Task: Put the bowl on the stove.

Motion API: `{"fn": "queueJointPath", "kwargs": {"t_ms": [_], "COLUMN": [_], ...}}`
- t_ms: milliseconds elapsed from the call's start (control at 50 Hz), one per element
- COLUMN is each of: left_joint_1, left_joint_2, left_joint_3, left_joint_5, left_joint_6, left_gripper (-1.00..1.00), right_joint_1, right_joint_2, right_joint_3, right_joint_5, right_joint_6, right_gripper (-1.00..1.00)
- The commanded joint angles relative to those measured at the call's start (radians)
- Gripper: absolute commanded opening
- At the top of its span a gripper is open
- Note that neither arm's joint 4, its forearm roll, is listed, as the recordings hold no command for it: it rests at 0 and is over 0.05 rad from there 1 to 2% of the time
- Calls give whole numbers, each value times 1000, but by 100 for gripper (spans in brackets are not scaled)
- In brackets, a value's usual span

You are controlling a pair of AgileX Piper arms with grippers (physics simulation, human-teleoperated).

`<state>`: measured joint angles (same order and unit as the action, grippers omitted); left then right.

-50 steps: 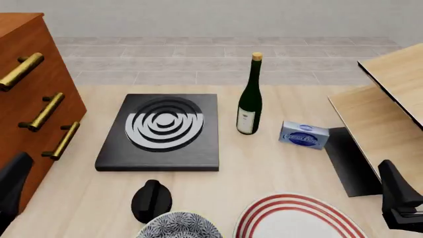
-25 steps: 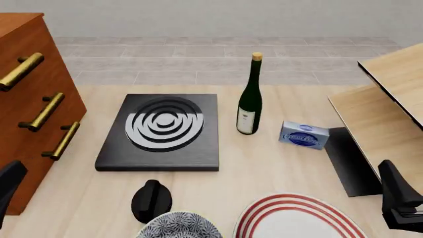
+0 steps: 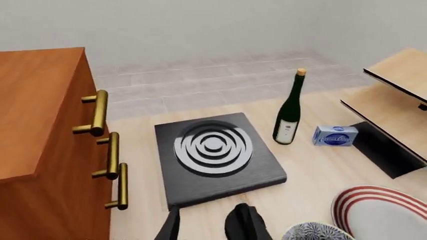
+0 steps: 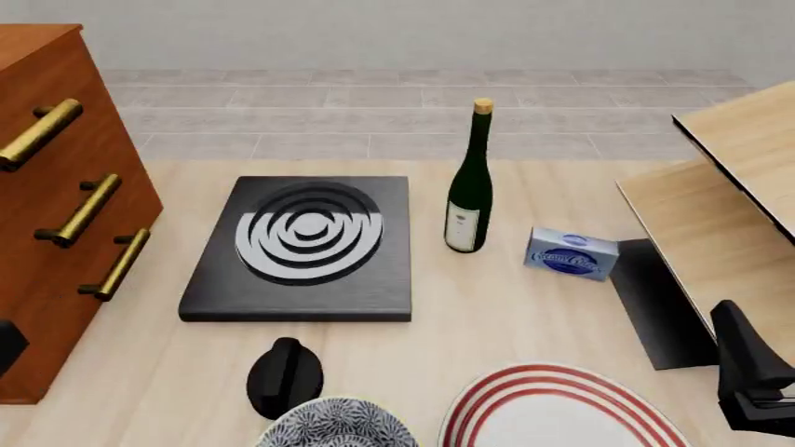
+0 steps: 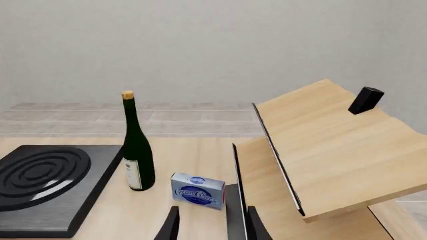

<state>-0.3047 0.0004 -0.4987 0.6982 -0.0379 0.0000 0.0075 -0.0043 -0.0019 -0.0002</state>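
Note:
The bowl (image 4: 335,427), blue-and-white patterned inside, sits at the table's near edge, cut off by the front view's bottom; a sliver also shows in the left wrist view (image 3: 316,233). The stove (image 4: 302,245) is a black slab with silver rings, farther back and slightly left of the bowl; it also shows in the left wrist view (image 3: 214,153) and the right wrist view (image 5: 47,182). My left gripper (image 3: 208,227) is open and empty, hanging high on the near side of the stove; only a sliver of that arm (image 4: 6,346) shows in front. My right gripper (image 5: 213,226) is open and empty at the far right (image 4: 751,386).
A black knob (image 4: 286,375) stands just left of the bowl. A red-ringed white plate (image 4: 559,410) lies to its right. A green bottle (image 4: 468,191) and a blue box (image 4: 572,253) stand right of the stove. A drawer cabinet (image 4: 56,205) is left, a wooden shelf (image 4: 733,196) right.
My left arm has drawn back toward the left edge of the front view, from a large dark shape to a sliver. The right arm and the objects have not moved.

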Motion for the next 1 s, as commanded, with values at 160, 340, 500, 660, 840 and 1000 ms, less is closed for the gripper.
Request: {"fn": "queueJointPath", "kwargs": {"t_ms": [160,340,500,660,840,1000], "left_joint_1": [-100,-131,-153,-185,-226,-240], "left_joint_2": [0,0,0,0,0,0], "left_joint_3": [13,25,17,22,51,52], "left_joint_5": [58,74,103,110,101,105], "left_joint_6": [-43,-78,-98,-114,-140,-141], "left_gripper": [100,100,100,100,100,100], "right_joint_1": [0,0,0,0,0,0], "right_joint_2": [0,0,0,0,0,0], "right_joint_3": [0,0,0,0,0,0], "right_joint_5": [0,0,0,0,0,0], "right_joint_6": [0,0,0,0,0,0], "right_gripper": [100,100,100,100,100,100]}}
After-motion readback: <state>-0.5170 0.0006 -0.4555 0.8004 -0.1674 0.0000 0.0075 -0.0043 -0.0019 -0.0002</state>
